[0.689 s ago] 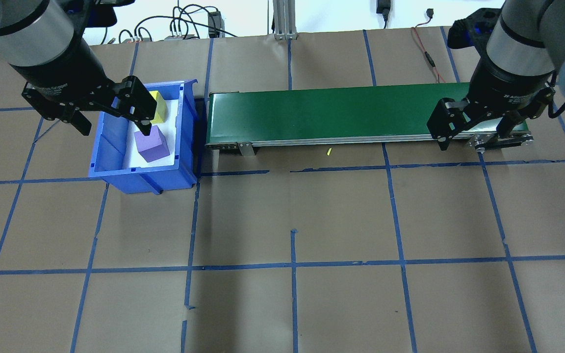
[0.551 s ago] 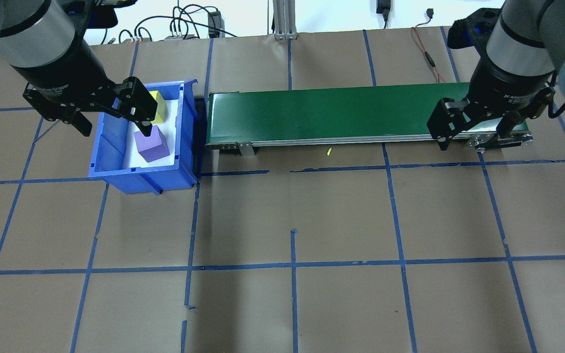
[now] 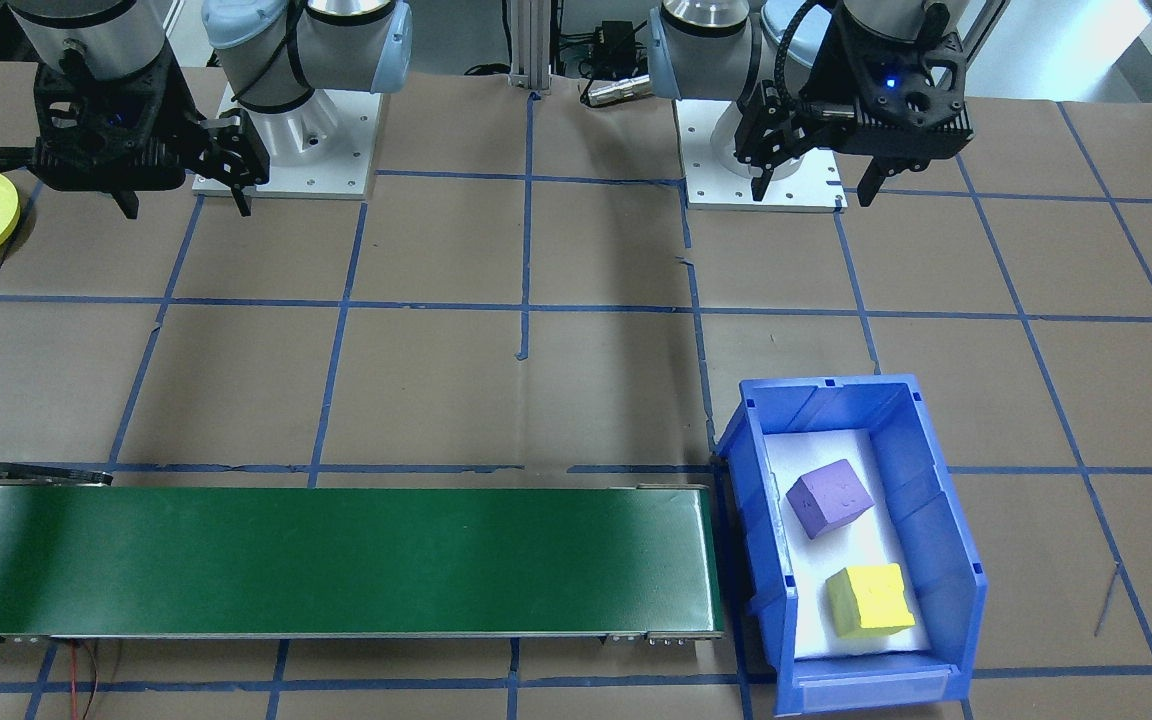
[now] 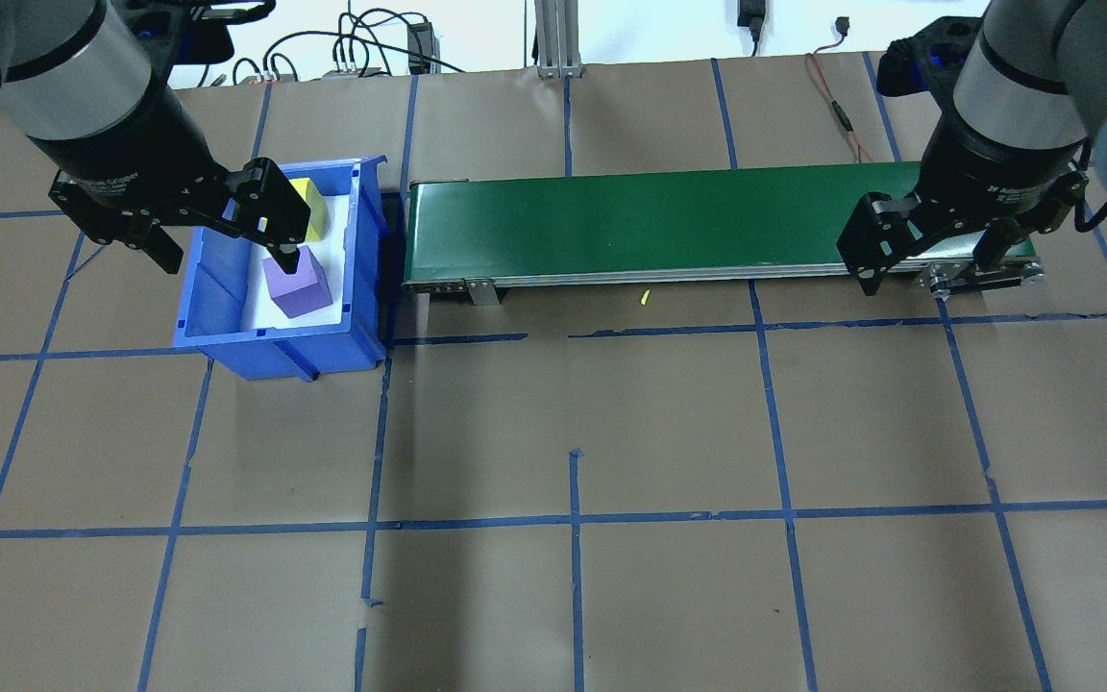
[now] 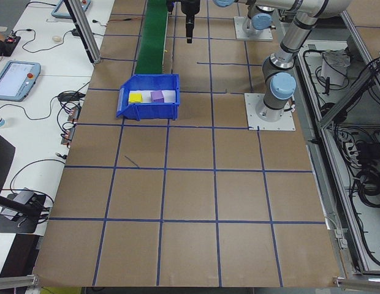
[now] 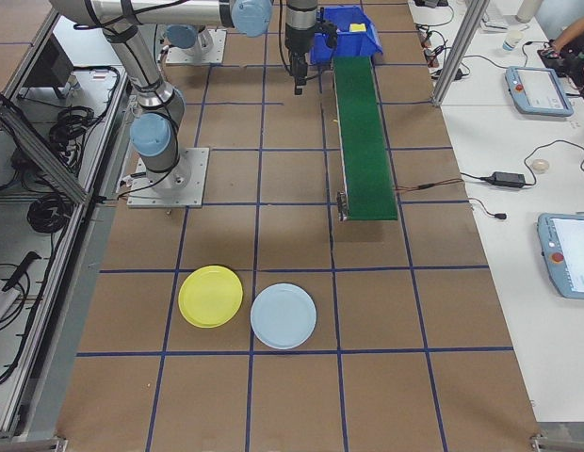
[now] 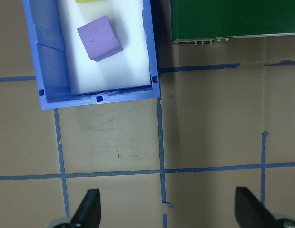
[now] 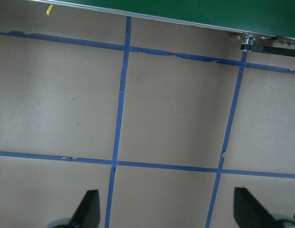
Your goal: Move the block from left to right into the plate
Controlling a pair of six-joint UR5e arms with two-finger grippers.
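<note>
Two grippers hang spread and empty over a brown table [image 4: 669, 423] gridded with blue tape. The left gripper [image 4: 227, 226] is above bare table beside the blue bin [image 3: 956, 560], where the purple block [image 4: 296, 285] lies on the near side and the yellow block [image 3: 870, 600] lies beyond. The right gripper [image 4: 928, 255] is over bare table beside the far end of the green conveyor [image 4: 650, 226]. Only the right-side view shows the yellow plate [image 6: 210, 296] whole, beside a pale blue plate [image 6: 283, 315], much nearer the camera than the right gripper; operators' desks flank the table
</note>
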